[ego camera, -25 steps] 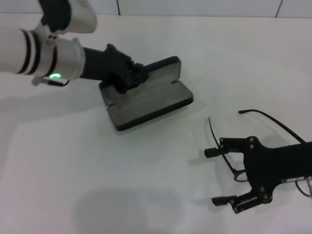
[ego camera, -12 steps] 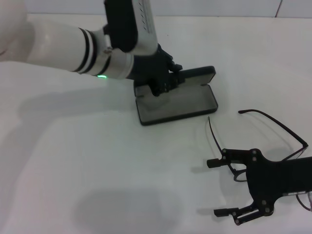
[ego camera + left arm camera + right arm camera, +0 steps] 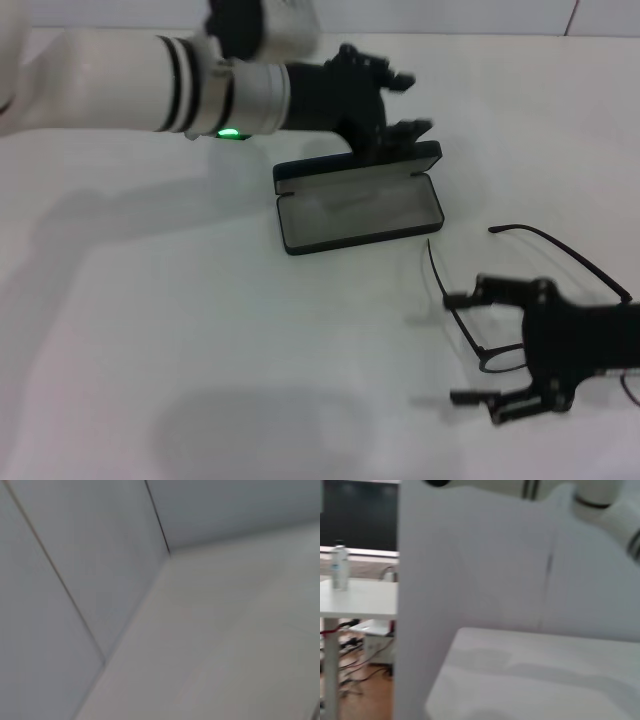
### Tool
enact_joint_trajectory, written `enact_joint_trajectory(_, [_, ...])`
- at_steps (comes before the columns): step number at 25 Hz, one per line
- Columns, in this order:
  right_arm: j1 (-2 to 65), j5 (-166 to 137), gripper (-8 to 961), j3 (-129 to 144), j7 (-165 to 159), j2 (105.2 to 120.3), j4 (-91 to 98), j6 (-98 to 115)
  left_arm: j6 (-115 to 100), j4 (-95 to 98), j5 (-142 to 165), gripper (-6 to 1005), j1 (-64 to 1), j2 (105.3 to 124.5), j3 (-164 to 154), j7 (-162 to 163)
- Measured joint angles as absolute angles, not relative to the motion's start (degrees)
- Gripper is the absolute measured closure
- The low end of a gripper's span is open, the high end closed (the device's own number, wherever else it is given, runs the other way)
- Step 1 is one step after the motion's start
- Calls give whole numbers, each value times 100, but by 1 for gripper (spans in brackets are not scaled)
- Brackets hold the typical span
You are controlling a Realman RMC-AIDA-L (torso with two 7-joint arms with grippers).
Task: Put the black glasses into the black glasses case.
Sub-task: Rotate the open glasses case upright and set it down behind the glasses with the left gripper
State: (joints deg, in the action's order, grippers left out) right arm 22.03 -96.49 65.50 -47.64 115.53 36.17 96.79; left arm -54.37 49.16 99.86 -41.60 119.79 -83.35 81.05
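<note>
Lifting clear, my left gripper (image 3: 400, 100) hangs partly open above the flat black hard case (image 3: 360, 208), left open-lidded. My right gripper (image 3: 480, 345), fingers parted, hovers well above the thin black wire-frame glasses (image 3: 500, 350), not yet around them.

left end effector (image 3: 400, 105) lifted off black glasses case (image 3: 360, 205), fingers partly open | right end effector (image 3: 480, 345) shifted slightly

A white left arm (image 3: 110, 70) ringed by two black bands, green indicator glowing on its silver cuff, ends in a black left gripper (image 3: 400, 105); the right gripper (image 3: 470, 350) is black, skeletal, screw-studded.
</note>
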Motion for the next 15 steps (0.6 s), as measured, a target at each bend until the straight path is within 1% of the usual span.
enact_joint_trajectory(4, [2234, -9478, 137, 6049, -4985, 11550, 3789, 9740, -6287, 4775, 9039, 582, -3920, 11967, -7876, 7574])
enact_joint_trajectory(5, [2231, -9461, 138, 5955, -5238, 11531, 3991, 9704, -7024, 4488, 8402, 552, -3727, 11967, -7471, 7204])
enact_joint_trajectory(7, [2227, -9654, 140, 5902, -5829, 11490, 4554, 9637, -7200, 4373, 8141, 476, -3611, 11971, -7361, 7086])
enact_joint_trajectory(9, [2289, -10358, 141, 5967, -6678, 11422, 5434, 9771, -7376, 4223, 7631, 401, -3269, 11971, -7256, 6900])
enact_joint_trajectory(10, [2336, -10711, 142, 5991, -6982, 11413, 5773, 9892, -7396, 4217, 7554, 363, -3204, 11970, -7255, 6881])
enact_joint_trajectory(12, [2485, -11605, 143, 6035, -7678, 11426, 6613, 10268, -7475, 4185, 7342, 367, -2979, 11968, -7255, 6836])
enact_joint_trajectory(15, [2825, -12810, 145, 6171, -8440, 11519, 7455, 10873, -7542, 4157, 7256, 374, -2792, 11966, -7257, 6845])
